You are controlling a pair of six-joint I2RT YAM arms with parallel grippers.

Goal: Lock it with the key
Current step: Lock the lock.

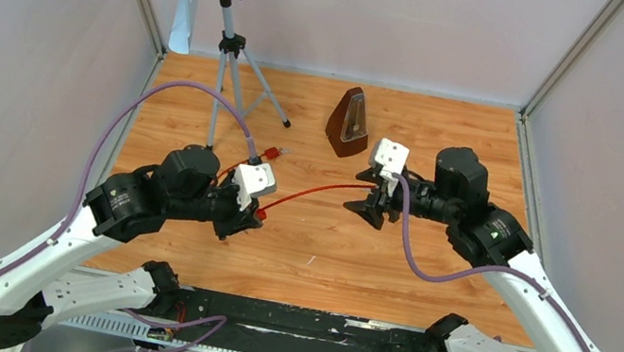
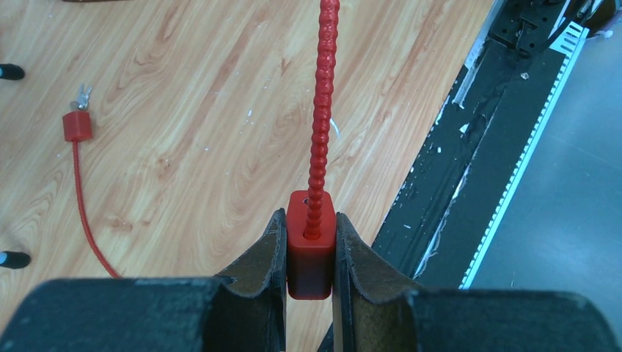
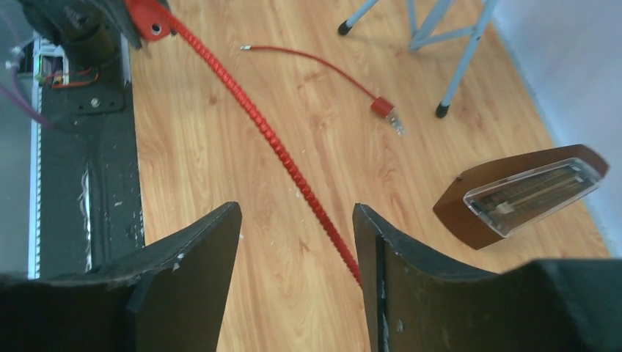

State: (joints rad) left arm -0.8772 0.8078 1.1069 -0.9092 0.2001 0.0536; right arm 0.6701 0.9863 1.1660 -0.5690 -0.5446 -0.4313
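My left tool (image 2: 310, 224) clamps the hard lock body (image 2: 310, 268), my right tool (image 3: 295, 211) stands open around its cable (image 3: 271, 139), likely springy; the light key (image 3: 389, 114) I'd pinch by its red head.

Left gripper (image 1: 249, 213) left of centre on table (image 1: 322, 264), right gripper (image 1: 370, 207) right of centre, the two well apart. Lock body (image 2: 311, 253) clamped between left gripper fingers. Cable (image 1: 316, 186) runs from lock body rightward to right gripper, passing between its spread fingers, close against one inner face. Key (image 1: 272, 152) on thin cord (image 2: 84, 213) lies on table just behind left gripper. Metronome (image 1: 349, 123) stands at back centre, behind and left of right gripper. Tripod (image 1: 232, 48) back left, behind key.
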